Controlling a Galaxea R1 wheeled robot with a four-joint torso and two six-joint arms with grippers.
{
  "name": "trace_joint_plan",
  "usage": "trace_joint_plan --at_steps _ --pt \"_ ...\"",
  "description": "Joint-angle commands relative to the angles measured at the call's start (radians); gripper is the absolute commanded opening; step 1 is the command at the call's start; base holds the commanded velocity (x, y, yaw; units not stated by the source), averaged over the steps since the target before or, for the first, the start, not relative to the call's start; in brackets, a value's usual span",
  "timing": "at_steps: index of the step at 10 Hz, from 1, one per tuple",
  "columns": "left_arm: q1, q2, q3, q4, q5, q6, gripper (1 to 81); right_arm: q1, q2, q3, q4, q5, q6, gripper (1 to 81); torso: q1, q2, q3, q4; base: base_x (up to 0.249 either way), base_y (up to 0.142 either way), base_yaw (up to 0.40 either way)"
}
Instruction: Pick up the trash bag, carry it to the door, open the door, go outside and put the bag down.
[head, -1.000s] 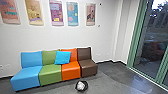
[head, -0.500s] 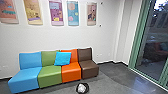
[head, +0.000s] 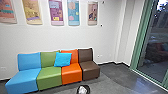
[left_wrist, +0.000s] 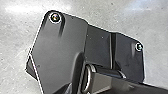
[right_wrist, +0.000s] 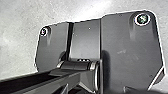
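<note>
- A dark, white-centred bundle (head: 83, 89) lay on the floor (head: 112, 75), out from its wall edge.
- I couldn't tell whether my jaws stood apart or together.

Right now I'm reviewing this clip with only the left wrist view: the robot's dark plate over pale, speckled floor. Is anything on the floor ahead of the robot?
Observer: Yes. In the head view, a round black container with crumpled white contents is on the grey floor, partly cut off by the picture's lower edge.
Operator: What stands beyond it?
Observer: A row of four low, smooth-covered seats, in blue, green, orange and brown, in front of a white wall.
Operator: And over to the robot's right?
Observer: Tall dark glass in a green frame.
</note>
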Motion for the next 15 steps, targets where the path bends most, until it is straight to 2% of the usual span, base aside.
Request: trace_joint_plan --at_steps 1,5,8,15 --pt "-0.056 0.003 0.005 -0.002 0.054 0.002 81.1 0.059 0.007 0.010 0.001 -0.048 -0.001 81.1 0.000 0.000 0.000 0.000 0.142 0.066 0.000" --pt "-0.056 0.005 0.005 0.000 0.054 0.004 81.1 0.059 0.005 0.008 0.006 -0.048 0.002 81.1 0.000 0.000 0.000 0.000 0.141 0.065 0.000" --pt "-0.056 0.003 0.005 0.000 0.054 0.004 81.1 0.059 0.002 0.008 0.043 -0.047 0.006 81.1 0.000 0.000 0.000 0.000 0.139 0.000 0.000" --pt "-0.056 0.003 0.005 -0.003 0.054 0.004 81.1 0.059 0.002 0.010 0.027 -0.048 -0.006 81.1 0.000 0.000 0.000 0.000 0.137 0.000 0.000"
